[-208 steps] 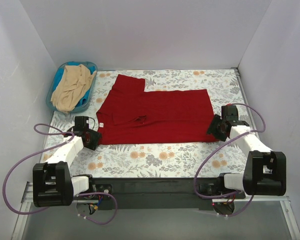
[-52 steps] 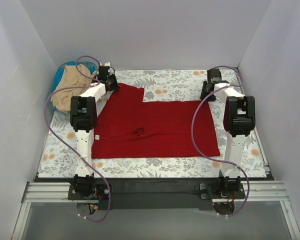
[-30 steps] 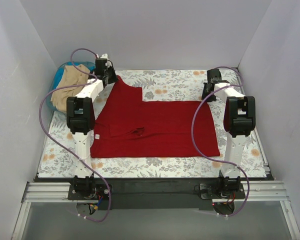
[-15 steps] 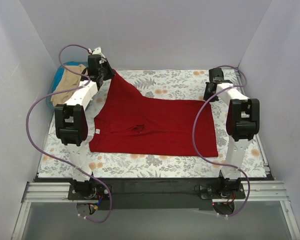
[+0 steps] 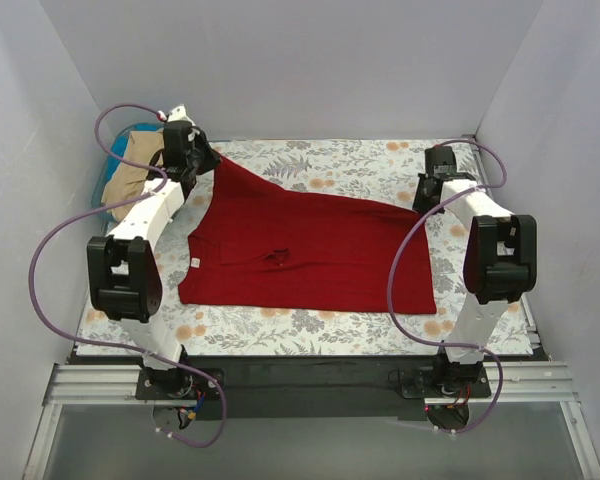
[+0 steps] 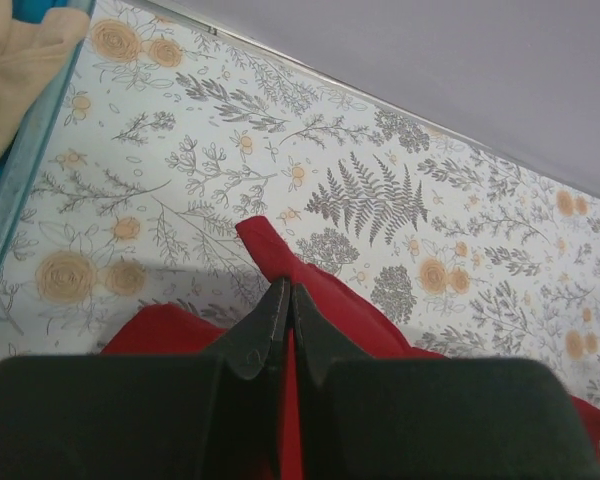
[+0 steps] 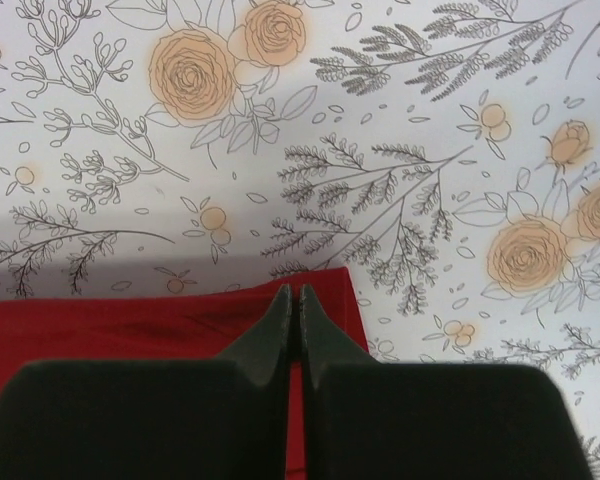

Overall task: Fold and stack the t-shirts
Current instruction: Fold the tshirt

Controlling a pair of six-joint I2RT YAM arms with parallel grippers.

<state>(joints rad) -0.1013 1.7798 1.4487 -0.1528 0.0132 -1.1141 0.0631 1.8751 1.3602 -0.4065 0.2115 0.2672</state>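
The red shirt is lying on the surface, far corners pinched: left pincer holding high at 11 o'clock, right pincer low at 2 o'clock. Uneven lifting is risking a skewed fold; either thin grip could be slipping off.

Blue basket crowds the far-left corner beside the left claw; bare tablecloth spans the front.
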